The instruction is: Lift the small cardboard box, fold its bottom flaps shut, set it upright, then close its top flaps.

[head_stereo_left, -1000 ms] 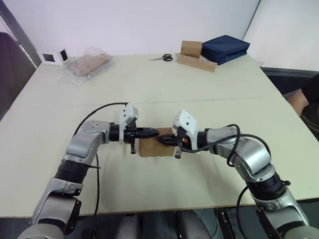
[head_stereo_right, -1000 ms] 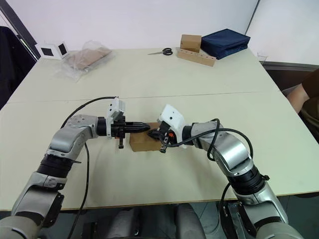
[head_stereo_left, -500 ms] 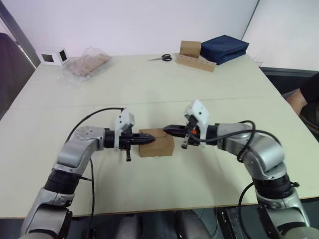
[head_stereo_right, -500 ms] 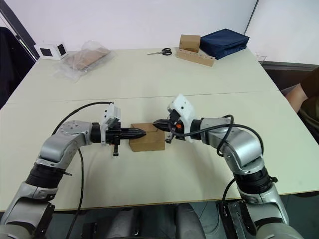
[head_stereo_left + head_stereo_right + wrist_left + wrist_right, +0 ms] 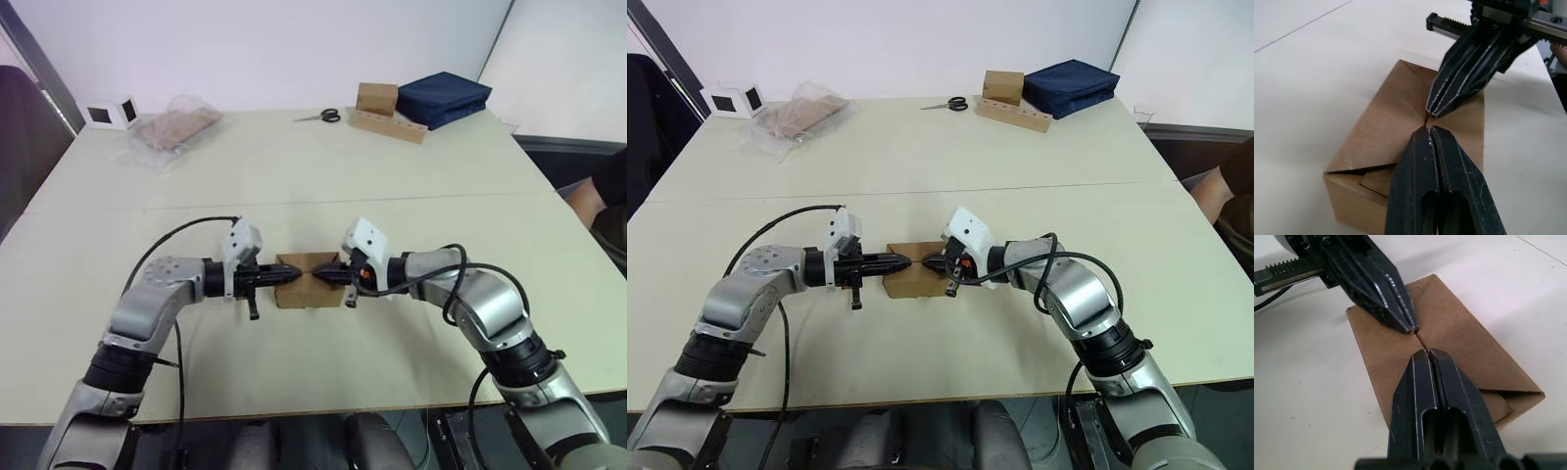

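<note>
The small cardboard box (image 5: 308,294) sits on the table (image 5: 294,176) near the front centre, its top flaps folded flat with a seam down the middle. My left gripper (image 5: 283,277) comes in from the left and is shut, its tip resting on the top at the seam. From the right, my right gripper (image 5: 325,275) is also shut, its tip on the same seam. The two tips almost touch. In the left wrist view my left gripper (image 5: 1430,130) meets the right gripper (image 5: 1433,110) over the box (image 5: 1382,122). The end flap of the box (image 5: 1464,340) shows a small gap.
At the far right stand another small brown box (image 5: 376,97), a navy bag (image 5: 443,95) and a long cardboard strip (image 5: 387,124), with scissors (image 5: 319,116) beside them. A clear plastic bag (image 5: 176,125) and a white cube (image 5: 110,113) lie far left. A person's arm (image 5: 588,201) shows at the right edge.
Half a second ago both grippers were already over the middle of the box. They have now moved only a little, and their tips nearly meet at the seam.
</note>
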Controlling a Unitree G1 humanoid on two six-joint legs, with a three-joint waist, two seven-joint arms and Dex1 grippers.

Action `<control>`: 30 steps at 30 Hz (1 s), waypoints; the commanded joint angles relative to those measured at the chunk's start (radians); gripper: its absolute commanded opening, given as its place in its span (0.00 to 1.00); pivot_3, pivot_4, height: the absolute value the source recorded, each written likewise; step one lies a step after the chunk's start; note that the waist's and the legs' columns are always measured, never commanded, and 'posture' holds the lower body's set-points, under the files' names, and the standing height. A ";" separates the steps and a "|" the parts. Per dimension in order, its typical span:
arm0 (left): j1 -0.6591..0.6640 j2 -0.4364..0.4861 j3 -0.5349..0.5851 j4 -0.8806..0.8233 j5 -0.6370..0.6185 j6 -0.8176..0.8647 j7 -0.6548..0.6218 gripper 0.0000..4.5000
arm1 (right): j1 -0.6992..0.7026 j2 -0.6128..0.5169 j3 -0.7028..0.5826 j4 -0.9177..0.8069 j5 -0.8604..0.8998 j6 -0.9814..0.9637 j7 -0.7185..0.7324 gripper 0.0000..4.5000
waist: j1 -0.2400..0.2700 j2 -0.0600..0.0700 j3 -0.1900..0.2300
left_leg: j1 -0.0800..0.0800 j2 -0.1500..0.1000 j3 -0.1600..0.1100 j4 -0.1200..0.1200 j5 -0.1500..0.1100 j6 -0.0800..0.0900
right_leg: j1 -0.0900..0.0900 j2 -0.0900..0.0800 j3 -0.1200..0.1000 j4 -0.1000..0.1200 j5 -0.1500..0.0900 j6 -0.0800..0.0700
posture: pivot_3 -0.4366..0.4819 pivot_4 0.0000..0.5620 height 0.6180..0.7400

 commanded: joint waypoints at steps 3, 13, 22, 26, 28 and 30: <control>-0.042 0.009 0.081 -0.078 -0.089 0.088 0.039 0.00 | -0.029 -0.008 -0.111 -0.072 0.070 0.073 -0.012 0.00 | 0.000 0.000 0.000 | -0.001 0.000 0.000 0.000 0.000 0.000 | -0.001 0.000 0.000 0.000 0.000 0.000 | 0.48 0.27 1.00; 0.018 0.162 0.257 -0.286 -0.243 0.277 0.092 0.00 | 0.007 -0.212 -0.359 -0.256 0.256 0.209 0.061 0.00 | 0.000 0.000 0.001 | -0.004 0.000 0.000 -0.001 0.000 0.000 | -0.004 0.000 0.000 -0.001 0.000 0.000 | 0.48 0.27 1.00; 0.235 0.431 0.552 -0.371 -0.367 0.365 -0.021 0.00 | 0.219 -0.535 -0.602 -0.298 0.346 0.192 0.266 0.00 | 0.000 -0.001 0.003 | -0.004 0.001 0.001 -0.001 0.000 0.001 | -0.004 0.000 0.000 -0.002 0.000 0.000 | 0.48 0.27 1.00; 0.349 0.498 0.654 -0.368 -0.397 0.358 -0.109 0.00 | 0.283 -0.602 -0.669 -0.306 0.384 0.170 0.325 0.00 | 0.000 -0.001 0.003 | -0.003 0.001 0.002 -0.002 -0.001 0.001 | -0.003 0.000 0.000 -0.002 0.000 0.000 | 0.48 0.27 1.00; 0.398 0.514 0.679 -0.370 -0.395 0.349 -0.139 0.00 | 0.306 -0.620 -0.692 -0.305 0.393 0.157 0.345 0.00 | 0.000 -0.001 0.003 | -0.002 0.001 0.002 -0.002 -0.001 0.001 | -0.002 0.000 0.001 -0.002 0.000 0.000 | 0.48 0.27 1.00; 0.431 0.519 0.685 -0.366 -0.383 0.325 -0.153 0.00 | 0.322 -0.627 -0.703 -0.306 0.400 0.148 0.349 0.00 | 0.000 -0.001 0.003 | -0.002 0.001 0.002 -0.002 -0.001 0.001 | -0.002 0.000 0.000 -0.002 0.000 -0.001 | 0.48 0.27 1.00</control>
